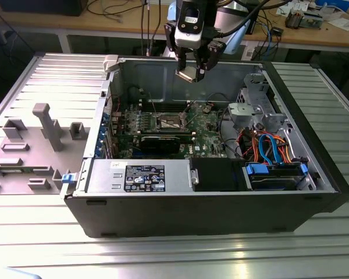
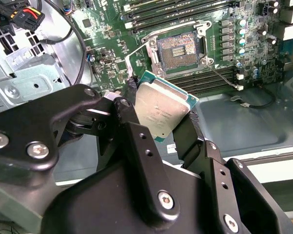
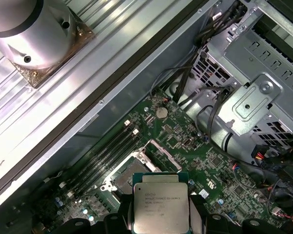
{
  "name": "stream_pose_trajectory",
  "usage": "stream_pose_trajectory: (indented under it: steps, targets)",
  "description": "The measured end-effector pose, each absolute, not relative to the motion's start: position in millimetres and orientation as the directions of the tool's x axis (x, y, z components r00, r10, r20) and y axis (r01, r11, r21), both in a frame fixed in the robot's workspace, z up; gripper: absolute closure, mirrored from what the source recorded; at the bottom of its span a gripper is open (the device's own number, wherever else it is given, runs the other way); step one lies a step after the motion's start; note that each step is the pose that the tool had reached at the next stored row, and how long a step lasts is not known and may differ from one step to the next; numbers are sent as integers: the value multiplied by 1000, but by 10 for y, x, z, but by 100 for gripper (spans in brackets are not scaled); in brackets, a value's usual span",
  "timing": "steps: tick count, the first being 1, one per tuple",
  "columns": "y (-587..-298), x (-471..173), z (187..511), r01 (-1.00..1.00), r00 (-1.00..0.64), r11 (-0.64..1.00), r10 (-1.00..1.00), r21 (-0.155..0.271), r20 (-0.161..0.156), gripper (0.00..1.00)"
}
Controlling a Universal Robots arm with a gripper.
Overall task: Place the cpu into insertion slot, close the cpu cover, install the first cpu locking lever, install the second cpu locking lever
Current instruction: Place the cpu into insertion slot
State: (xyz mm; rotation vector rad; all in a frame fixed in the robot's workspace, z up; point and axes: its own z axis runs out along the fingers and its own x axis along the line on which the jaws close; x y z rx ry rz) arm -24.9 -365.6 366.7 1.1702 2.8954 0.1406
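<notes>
My gripper (image 1: 192, 73) hangs above the open computer case, shut on the cpu (image 1: 187, 74), a small square chip with a silver-grey top. In the second wrist view the cpu (image 2: 161, 109) sits tilted between two black fingers (image 2: 193, 124), well above the green board. The insertion slot (image 2: 178, 48) lies bare below it, dark-centred with a metal rim. The cpu cover (image 3: 162, 157) stands swung up beside the insertion slot (image 3: 123, 178). Two thin wire levers (image 2: 130, 61) stick out from the socket's sides. The cpu (image 3: 160, 202) hovers high above the board, to one side of the slot, in the first wrist view.
A power supply (image 1: 139, 176) fills the case's near side, and a long black card (image 1: 160, 141) lies in front of the socket. A metal drive cage (image 1: 259, 107) and coloured cables (image 1: 267, 145) crowd the exterior view's right. Memory slots (image 2: 176, 10) run beside the socket.
</notes>
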Motion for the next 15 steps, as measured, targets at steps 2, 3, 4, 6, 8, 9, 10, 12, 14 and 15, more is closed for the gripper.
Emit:
stream_pose_trajectory:
  steps: [2, 3, 4, 6, 8, 9, 10, 12, 14, 15]
  targets:
    - [-3656, -249, 3666, 701, -712, 708, 702, 89, 19, 45]
    - [-3656, -249, 3666, 709, -703, 700, 710, 89, 19, 45]
    - [-3656, -249, 3666, 718, -694, 690, 719, 89, 19, 45]
    - [-3656, -249, 3665, 732, -679, 675, 734, 89, 19, 45]
    - [-3656, -249, 3665, 744, -666, 663, 745, 89, 19, 45]
    - [-3656, -250, 3665, 747, -662, 658, 749, 89, 19, 45]
    - [-3656, -250, 3665, 748, -661, 658, 750, 89, 19, 45]
    - [-3656, -250, 3665, 748, -661, 657, 750, 89, 19, 45]
    - [-3656, -250, 3665, 749, -661, 657, 750, 89, 19, 45]
    - [-3656, -250, 3665, 749, -661, 657, 750, 89, 19, 45]
